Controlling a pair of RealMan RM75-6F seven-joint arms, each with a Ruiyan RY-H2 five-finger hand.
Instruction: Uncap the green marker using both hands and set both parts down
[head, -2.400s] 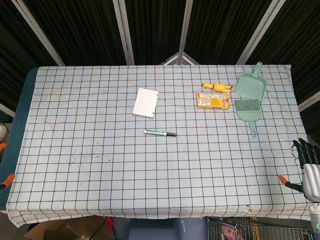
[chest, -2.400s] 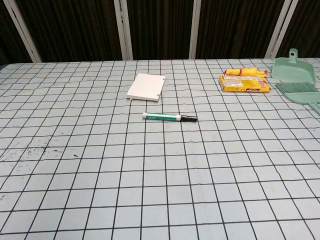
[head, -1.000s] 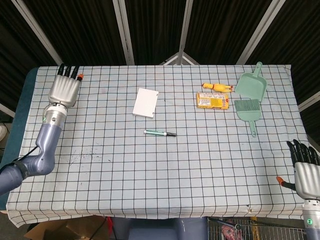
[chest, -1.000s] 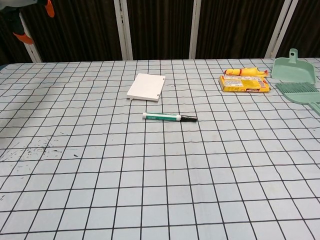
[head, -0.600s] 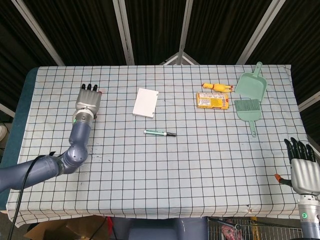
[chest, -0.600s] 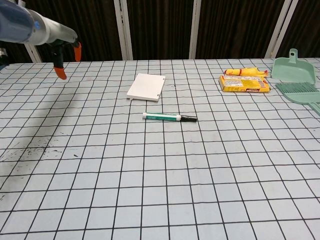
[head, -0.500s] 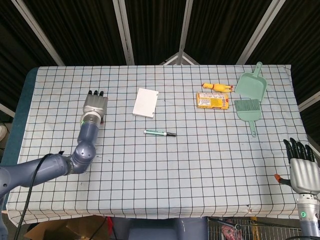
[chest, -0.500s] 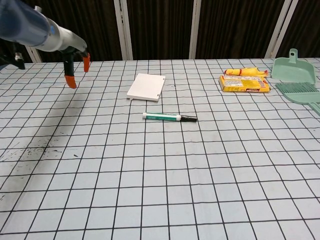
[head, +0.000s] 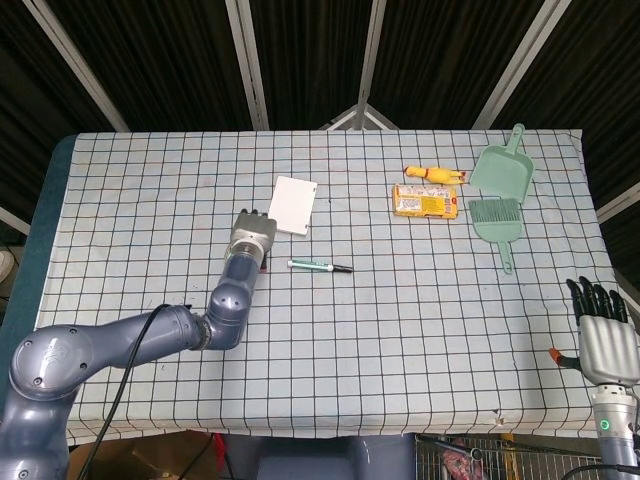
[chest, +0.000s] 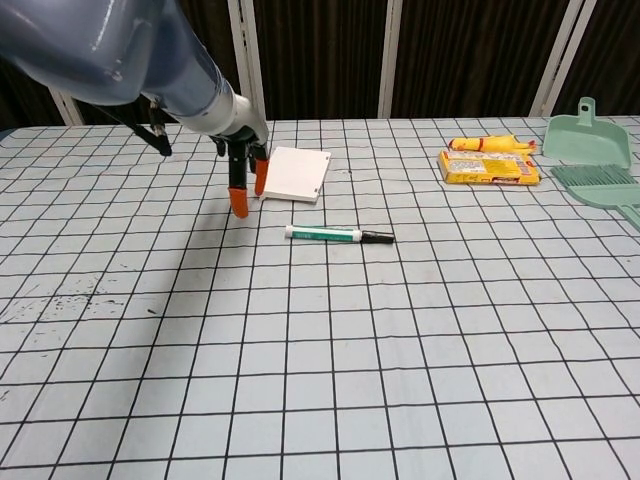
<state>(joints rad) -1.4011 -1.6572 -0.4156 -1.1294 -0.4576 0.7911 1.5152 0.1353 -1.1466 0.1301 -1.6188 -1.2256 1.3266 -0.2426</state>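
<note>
Behind left hand (head: 252, 238), notepad (head: 292, 205) corner half-hidden

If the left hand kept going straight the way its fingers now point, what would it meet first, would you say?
The left hand points its fingers downward, so it would probably meet the checkered tablecloth first, just left of the green marker. Depth is uncertain, but nothing lies beneath the fingertips.

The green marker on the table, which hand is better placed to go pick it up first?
The left. The left hand hangs just beside the green marker's white end, fingers pointing down and holding nothing. The right hand sits off the table's near right corner, far from it.
</note>
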